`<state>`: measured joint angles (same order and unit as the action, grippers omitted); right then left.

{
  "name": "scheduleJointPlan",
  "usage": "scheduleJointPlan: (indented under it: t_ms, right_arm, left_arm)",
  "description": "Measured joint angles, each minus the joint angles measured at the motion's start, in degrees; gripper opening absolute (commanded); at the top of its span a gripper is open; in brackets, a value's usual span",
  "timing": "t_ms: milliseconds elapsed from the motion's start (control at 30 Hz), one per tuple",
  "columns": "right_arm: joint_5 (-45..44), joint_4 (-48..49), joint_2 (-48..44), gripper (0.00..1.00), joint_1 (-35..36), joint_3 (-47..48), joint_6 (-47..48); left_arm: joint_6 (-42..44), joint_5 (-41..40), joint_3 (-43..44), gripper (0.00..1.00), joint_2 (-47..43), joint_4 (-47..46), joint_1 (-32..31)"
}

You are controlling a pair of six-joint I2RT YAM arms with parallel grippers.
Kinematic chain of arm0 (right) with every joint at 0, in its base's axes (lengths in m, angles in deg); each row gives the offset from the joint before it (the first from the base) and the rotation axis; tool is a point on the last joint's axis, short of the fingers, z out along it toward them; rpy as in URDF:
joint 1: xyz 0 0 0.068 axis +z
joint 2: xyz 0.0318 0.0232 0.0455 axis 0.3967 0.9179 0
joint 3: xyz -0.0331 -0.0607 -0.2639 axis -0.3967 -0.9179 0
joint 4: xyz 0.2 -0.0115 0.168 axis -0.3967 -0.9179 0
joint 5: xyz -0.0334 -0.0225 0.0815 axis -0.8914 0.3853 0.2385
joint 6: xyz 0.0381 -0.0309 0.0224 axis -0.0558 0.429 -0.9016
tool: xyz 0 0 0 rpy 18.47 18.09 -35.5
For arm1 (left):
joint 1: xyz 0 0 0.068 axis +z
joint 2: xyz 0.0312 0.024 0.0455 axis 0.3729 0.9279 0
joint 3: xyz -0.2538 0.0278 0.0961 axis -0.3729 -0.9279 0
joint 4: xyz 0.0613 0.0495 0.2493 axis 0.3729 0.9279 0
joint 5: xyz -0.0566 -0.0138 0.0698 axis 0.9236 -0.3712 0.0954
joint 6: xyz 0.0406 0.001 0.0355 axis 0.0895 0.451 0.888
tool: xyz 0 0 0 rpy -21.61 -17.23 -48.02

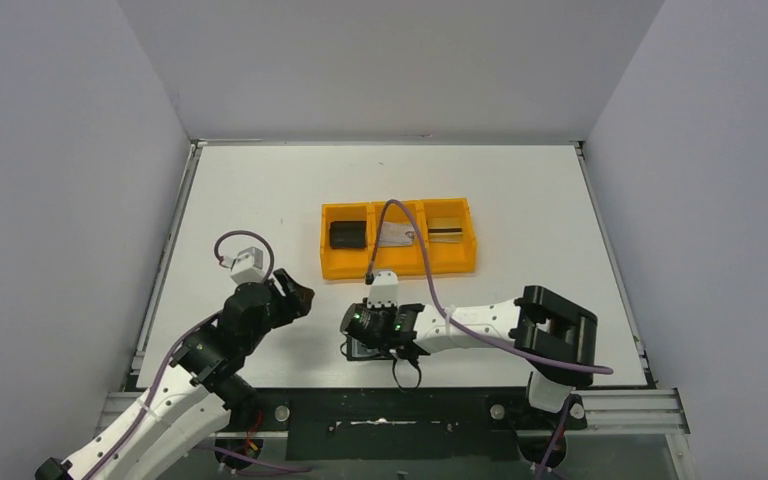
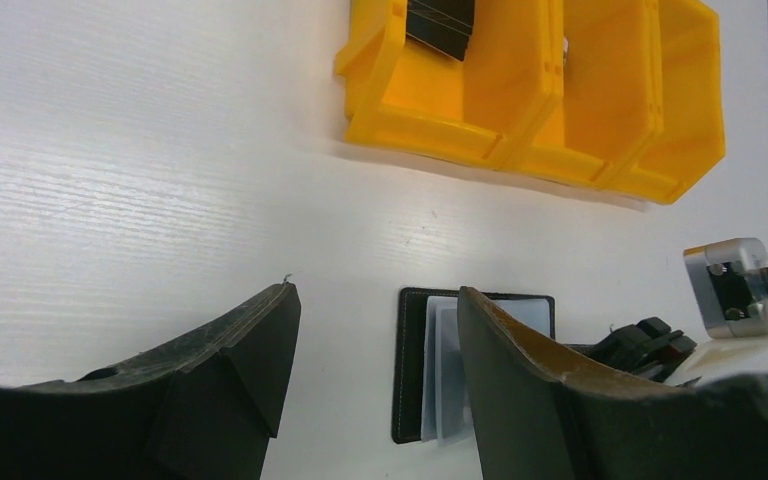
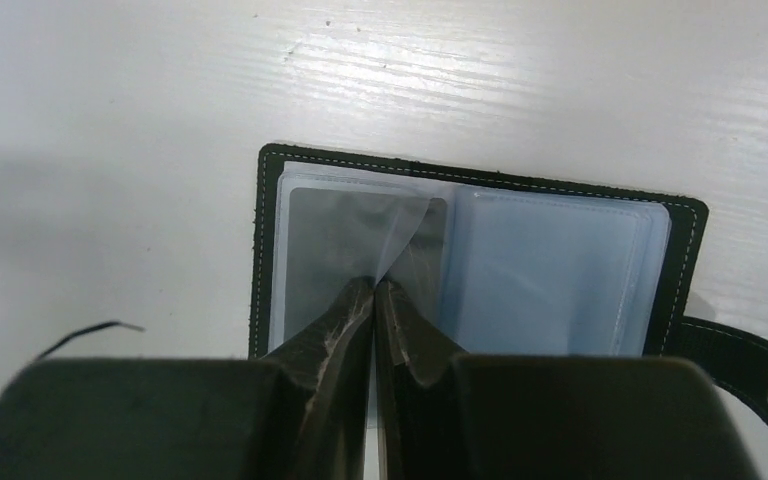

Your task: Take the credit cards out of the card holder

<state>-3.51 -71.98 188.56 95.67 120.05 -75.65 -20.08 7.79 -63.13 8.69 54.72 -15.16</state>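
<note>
The card holder (image 3: 260, 250) lies open on the white table near the front edge, its clear blue-grey sleeves facing up and a black tab (image 3: 745, 365) at its right. A grey card (image 3: 330, 240) shows through the left sleeve. My right gripper (image 3: 374, 283) is down on the holder (image 1: 352, 350), shut on a thin clear sleeve leaf that curls up between its tips. A silvery card (image 1: 396, 235) and a gold card (image 1: 447, 229) lie in the orange tray. My left gripper (image 1: 298, 297) hangs open to the left of the holder (image 2: 415, 360), holding nothing.
The orange three-compartment tray (image 1: 400, 268) stands behind the holder, with a chunky black block (image 1: 348, 234) in its left compartment. A purple cable (image 1: 410, 250) from the right wrist arches over the tray. Grey walls close in the table on three sides.
</note>
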Motion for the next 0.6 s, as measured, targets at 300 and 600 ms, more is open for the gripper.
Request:
scheduleJointPlan:
  t_ms: [300,600]
  right_arm:
    - [7.1,14.4,-7.8,0.06,-3.5,-10.8,1.5]
    - [12.3,23.8,-8.7,0.04,-5.9,-17.1,0.4]
  left_arm:
    - [0.5,5.2,-1.8,0.59,2.8,-3.6,0.0]
    - [0.8,18.1,-4.8,0.59,7.7,-14.9,0.0]
